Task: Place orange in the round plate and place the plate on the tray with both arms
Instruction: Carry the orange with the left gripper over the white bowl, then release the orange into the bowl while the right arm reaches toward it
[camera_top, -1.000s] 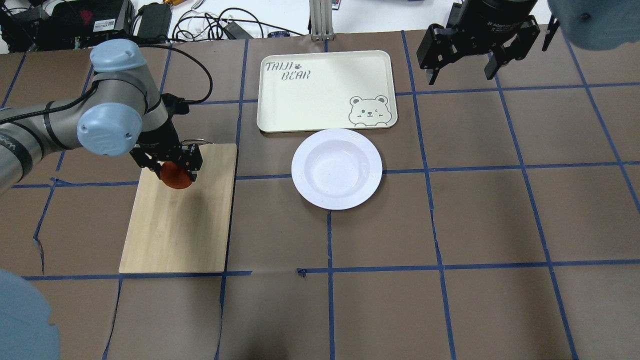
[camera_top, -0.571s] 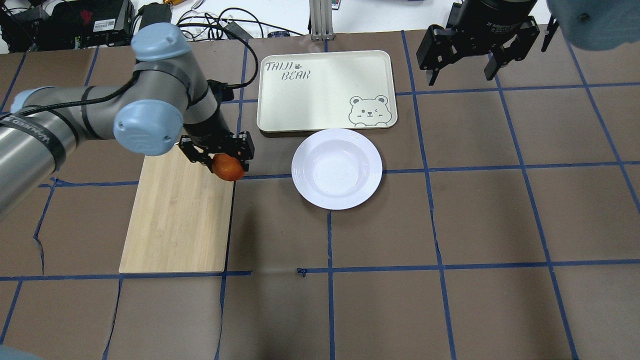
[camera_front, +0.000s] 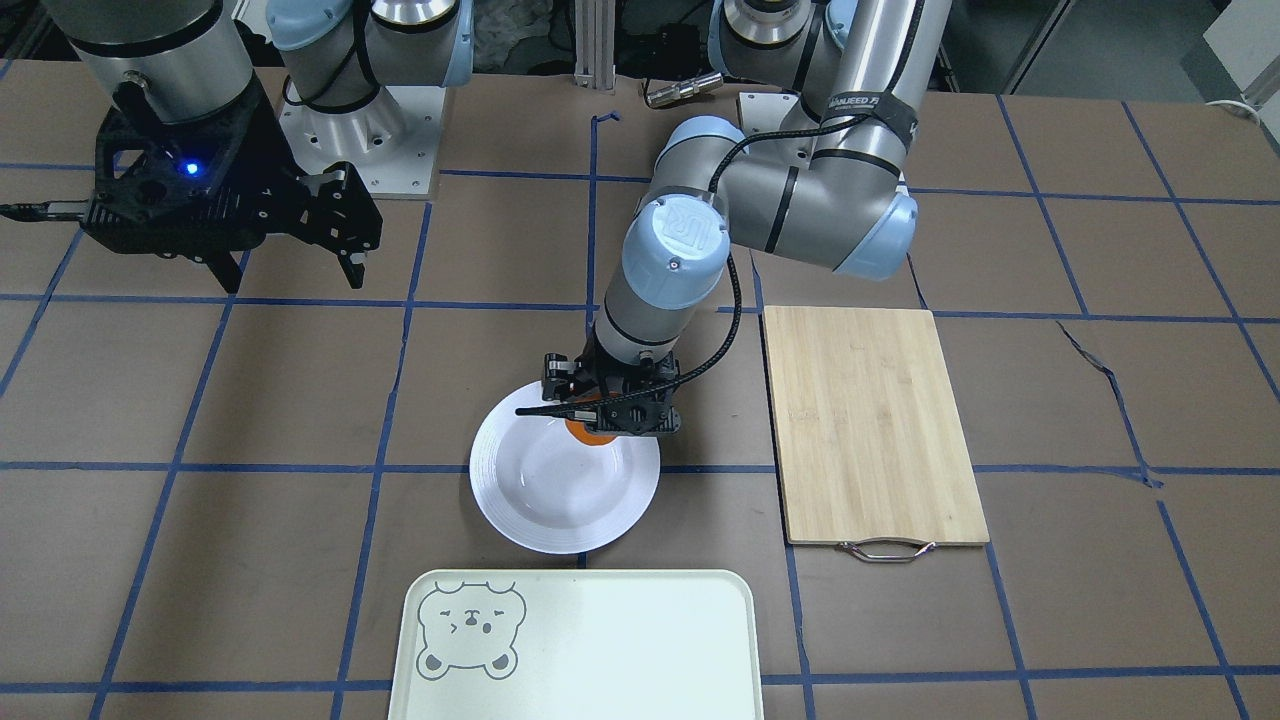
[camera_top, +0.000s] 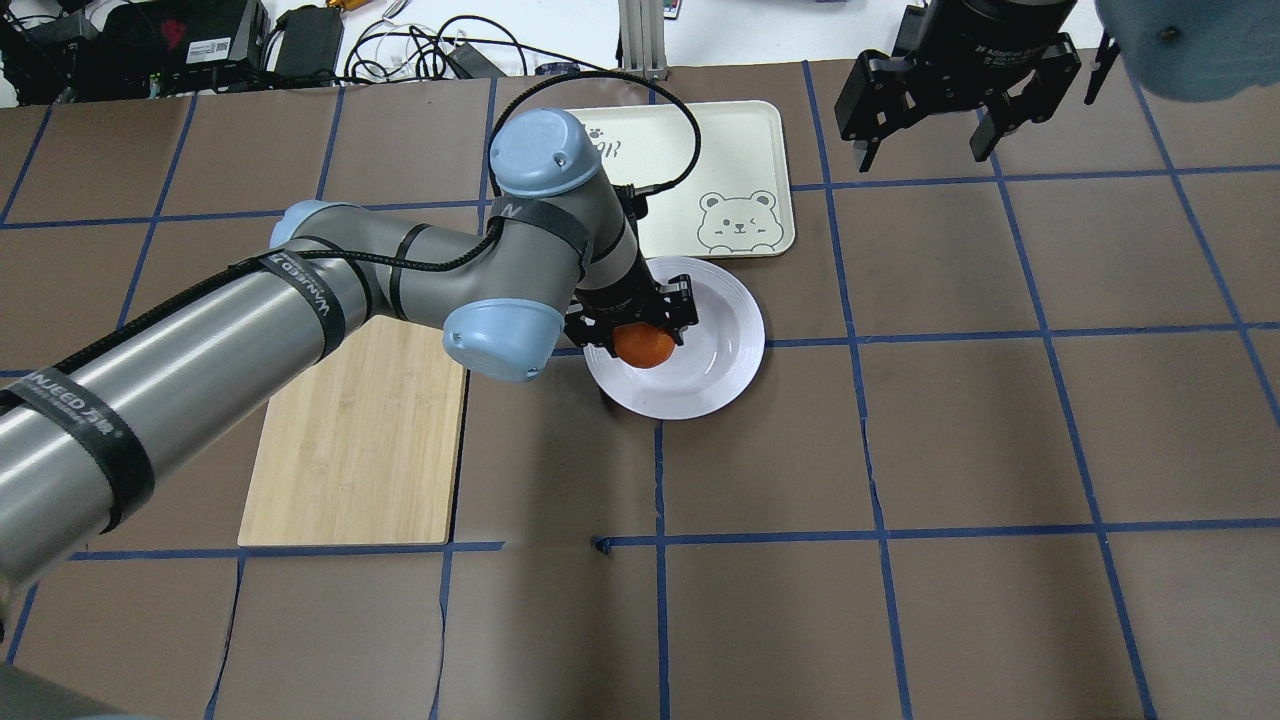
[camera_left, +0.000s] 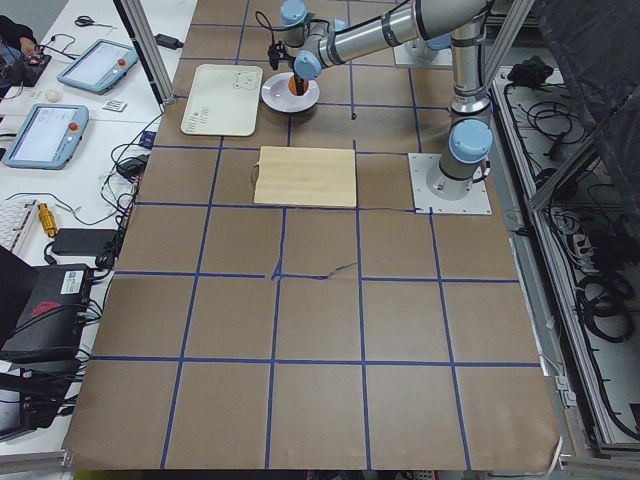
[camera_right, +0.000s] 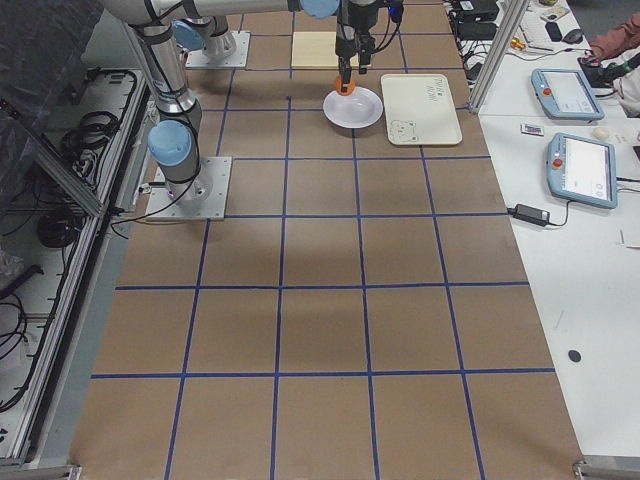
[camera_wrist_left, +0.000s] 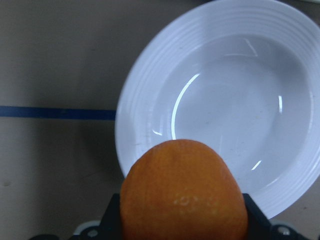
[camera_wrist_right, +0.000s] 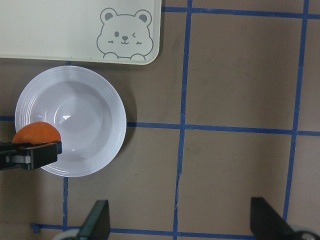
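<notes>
My left gripper (camera_top: 640, 325) is shut on the orange (camera_top: 643, 346) and holds it above the left part of the round plate (camera_top: 715, 375). The left wrist view shows the orange (camera_wrist_left: 184, 192) close up, over the plate's (camera_wrist_left: 240, 90) near rim. The plate (camera_front: 545, 500) is white and glossy, with nothing resting in it. The cream tray (camera_top: 735, 160) with the bear face lies just beyond the plate, partly hidden by my left arm. My right gripper (camera_top: 925, 140) hangs open at the far right, away from both; its view shows the plate (camera_wrist_right: 85, 107) and orange (camera_wrist_right: 36, 134) below.
A bamboo cutting board (camera_top: 360, 450) with a metal handle (camera_front: 885, 550) lies on my left, bare. Brown paper with blue tape lines covers the table. Cables and boxes (camera_top: 200, 40) sit beyond the far edge. My left arm (camera_top: 300, 300) stretches low across the board.
My left gripper has carried the orange rightward from the cutting board's edge to over the plate's left side. The right gripper has stayed still.
</notes>
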